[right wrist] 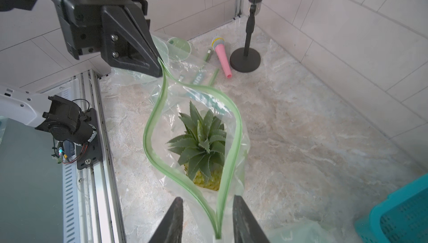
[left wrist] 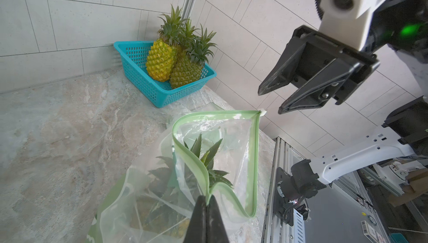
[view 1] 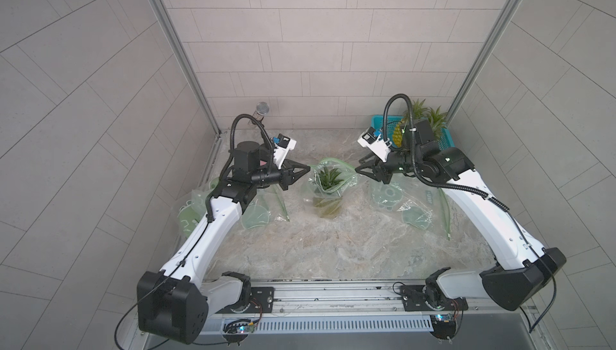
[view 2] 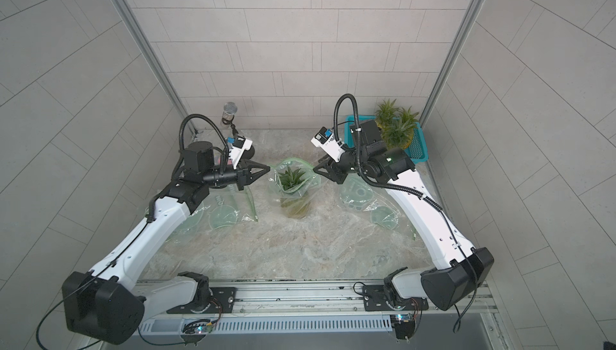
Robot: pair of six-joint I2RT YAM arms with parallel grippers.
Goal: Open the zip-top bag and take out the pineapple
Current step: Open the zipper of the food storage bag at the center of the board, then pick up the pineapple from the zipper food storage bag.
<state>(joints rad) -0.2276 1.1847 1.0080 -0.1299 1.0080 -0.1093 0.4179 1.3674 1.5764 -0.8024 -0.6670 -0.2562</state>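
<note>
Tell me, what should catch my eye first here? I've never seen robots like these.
A clear zip-top bag stands in the middle, its green-edged mouth gaping, with a pineapple upright inside. The left pincer is shut on one end of that mouth, while the right pincer stands open by the other end. In the far right corner, a blue basket holds more pineapples.

arms [view 1: 203,235]: white shells | joints [view 1: 173,305]: black | cables [view 1: 396,95]: black corrugated | jaws: black, triangular
</note>
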